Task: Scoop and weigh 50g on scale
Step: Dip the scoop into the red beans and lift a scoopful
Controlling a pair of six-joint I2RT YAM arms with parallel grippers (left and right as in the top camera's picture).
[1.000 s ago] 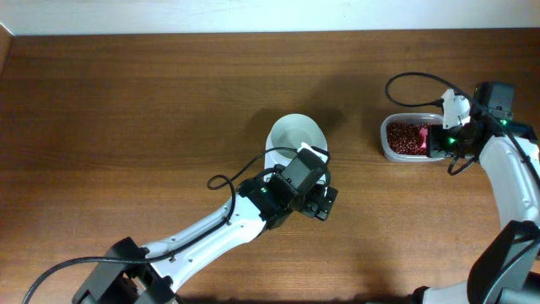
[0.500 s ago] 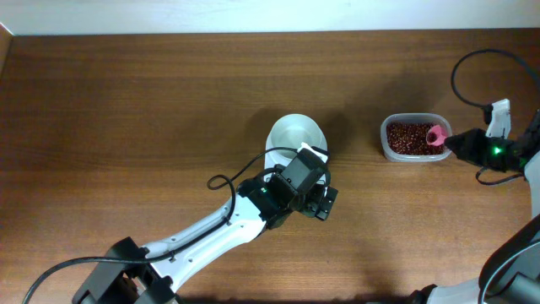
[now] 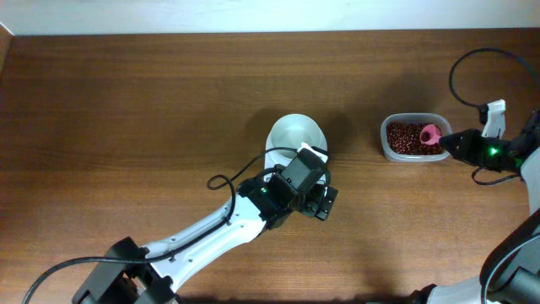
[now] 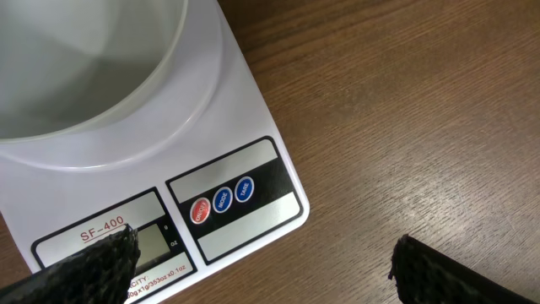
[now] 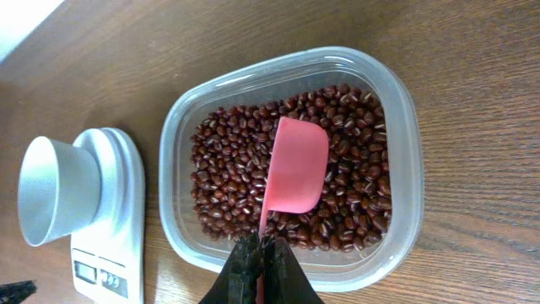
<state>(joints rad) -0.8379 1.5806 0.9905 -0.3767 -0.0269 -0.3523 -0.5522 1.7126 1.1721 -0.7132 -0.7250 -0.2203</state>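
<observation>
On bench sat scale, bowl empty; bean tub at its 3 o'clock. Left tool gaped over scale's front; right tool clamped on pink scoop in tub. Scooping step; next prob. dig, then carry level toward 9 o'clock.

Bottom centre, the right gripper pinches the handle of a pink scoop, its cup over red beans in a clear tub. The scale and its bowl sit lower left.
</observation>
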